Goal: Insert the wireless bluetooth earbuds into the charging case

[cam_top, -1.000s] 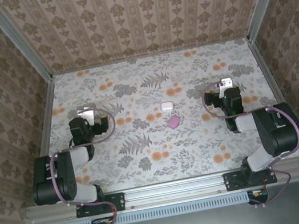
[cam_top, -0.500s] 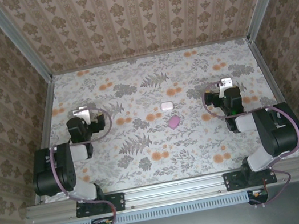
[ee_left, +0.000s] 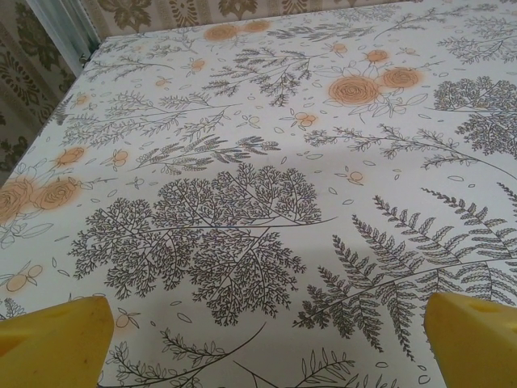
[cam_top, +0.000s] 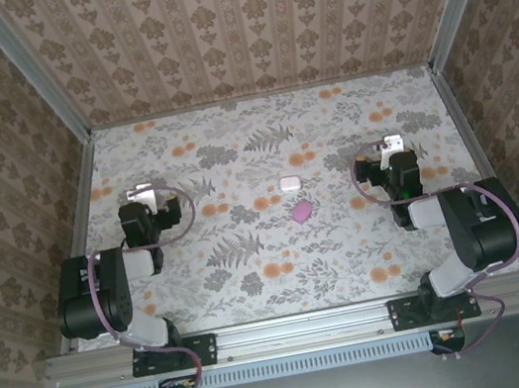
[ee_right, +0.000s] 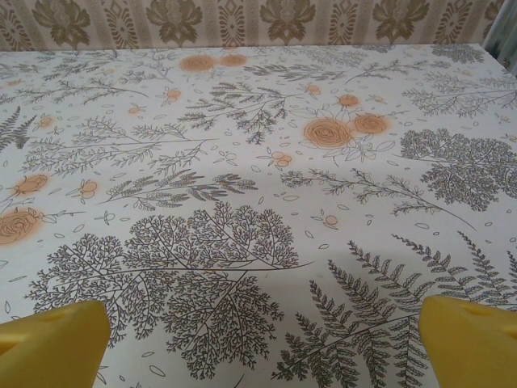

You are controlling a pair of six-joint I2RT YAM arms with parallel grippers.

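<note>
A white pebble-like charging case (cam_top: 289,184) lies near the middle of the floral tabletop, and a pink one (cam_top: 301,211) lies just in front of it. The earbuds are out of view; whether they sit inside a case I cannot tell. My left gripper (cam_top: 142,193) rests low at the left, well apart from both cases. Its yellow fingertips (ee_left: 52,339) stand wide over bare cloth, so the left gripper (ee_left: 266,343) is open and empty. My right gripper (cam_top: 391,144) sits at the right, and the right gripper (ee_right: 262,347) is also open with nothing between its fingertips (ee_right: 48,343).
The table (cam_top: 230,139) is covered by a floral cloth and boxed in by patterned walls (cam_top: 240,26) at the back and both sides. Metal rails (cam_top: 80,200) run along its side edges. Both arm bases stand at the near edge.
The left arm has shifted slightly, its gripper drifting a little to the left. The right arm and both cases have stayed put.
</note>
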